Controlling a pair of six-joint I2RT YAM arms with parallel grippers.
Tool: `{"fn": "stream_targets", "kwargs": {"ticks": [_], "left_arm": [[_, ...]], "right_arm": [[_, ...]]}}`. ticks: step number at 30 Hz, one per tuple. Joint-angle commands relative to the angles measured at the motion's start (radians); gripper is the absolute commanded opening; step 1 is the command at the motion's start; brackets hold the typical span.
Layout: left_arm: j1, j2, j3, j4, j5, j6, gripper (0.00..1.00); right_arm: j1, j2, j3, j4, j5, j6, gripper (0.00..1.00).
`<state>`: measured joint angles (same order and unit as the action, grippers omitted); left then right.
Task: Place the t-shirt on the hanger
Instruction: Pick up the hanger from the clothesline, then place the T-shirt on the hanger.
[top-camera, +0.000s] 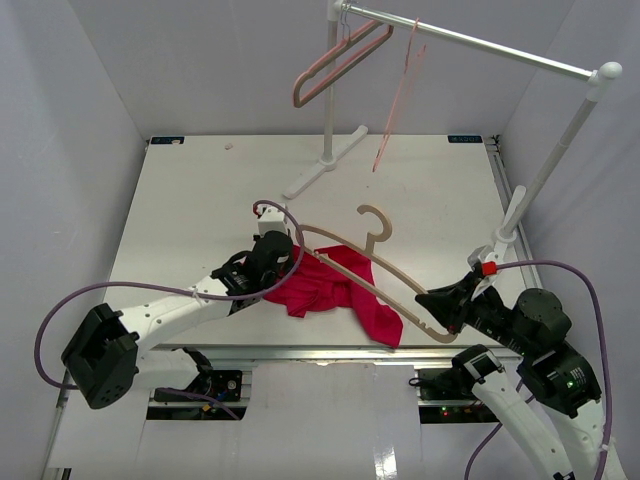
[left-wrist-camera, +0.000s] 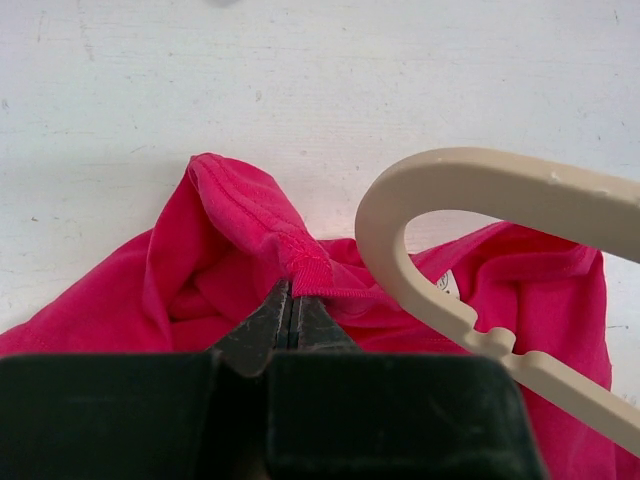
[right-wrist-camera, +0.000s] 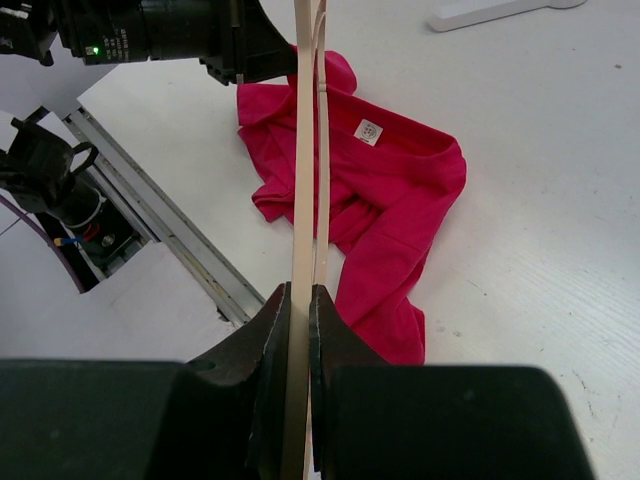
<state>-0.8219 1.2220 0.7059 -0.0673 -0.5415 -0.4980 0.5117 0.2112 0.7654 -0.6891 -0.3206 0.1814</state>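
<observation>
**Top external view: both grippers clamped, one on cloth and one on wood**

The t-shirt (top-camera: 325, 287) lies crumpled on the white table (top-camera: 200, 190), near the front edge and about midway between the arms. The hanger (top-camera: 370, 245) runs slantwise across it, its hook pointing to the far side. The left gripper (top-camera: 285, 262) sits at the shirt's left edge, beside the hanger's left end. The right gripper (top-camera: 445, 312) holds the hanger's right end. I cannot tell from here whether any of the frame is inside the shirt. At the far side stands a clothes rack (top-camera: 470, 40), with a pinkish-brown hanger (top-camera: 335, 65) and a thin pink wire hanger (top-camera: 400, 100) hung on its rail.

**Left wrist**

The left gripper (left-wrist-camera: 290, 300) has its fingers pressed together on a stitched fold of the t-shirt (left-wrist-camera: 230, 250), which is bunched up into a ridge at the tips. Just to the right, the rounded end of the hanger (left-wrist-camera: 470, 180) lies over the red cloth. A white label (left-wrist-camera: 447, 285) peeks out beside its notched edge.

**Right wrist**

The right gripper (right-wrist-camera: 300, 300) is clamped on the hanger (right-wrist-camera: 303, 150), seen edge-on as two thin tan strips running away from the fingers. The t-shirt (right-wrist-camera: 390, 190) lies beneath and to the right of them, the label (right-wrist-camera: 369, 130) showing inside the neck. The left arm (right-wrist-camera: 180, 35) is at the far end.
</observation>
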Motion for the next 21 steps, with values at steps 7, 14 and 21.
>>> {"fn": "stream_targets", "kwargs": {"ticks": [7, 14, 21], "left_arm": [[0.020, 0.002, 0.108, -0.127, 0.002, -0.045, 0.00], [0.066, -0.024, 0.119, -0.134, 0.090, -0.058, 0.00], [0.087, -0.005, 0.131, -0.144, 0.099, -0.063, 0.00]], "right_arm": [[0.001, -0.033, -0.011, 0.023, -0.053, -0.038, 0.08], [-0.001, -0.050, 0.023, -0.035, -0.027, -0.042, 0.08], [-0.001, -0.053, 0.073, -0.096, 0.006, -0.087, 0.08]]}}
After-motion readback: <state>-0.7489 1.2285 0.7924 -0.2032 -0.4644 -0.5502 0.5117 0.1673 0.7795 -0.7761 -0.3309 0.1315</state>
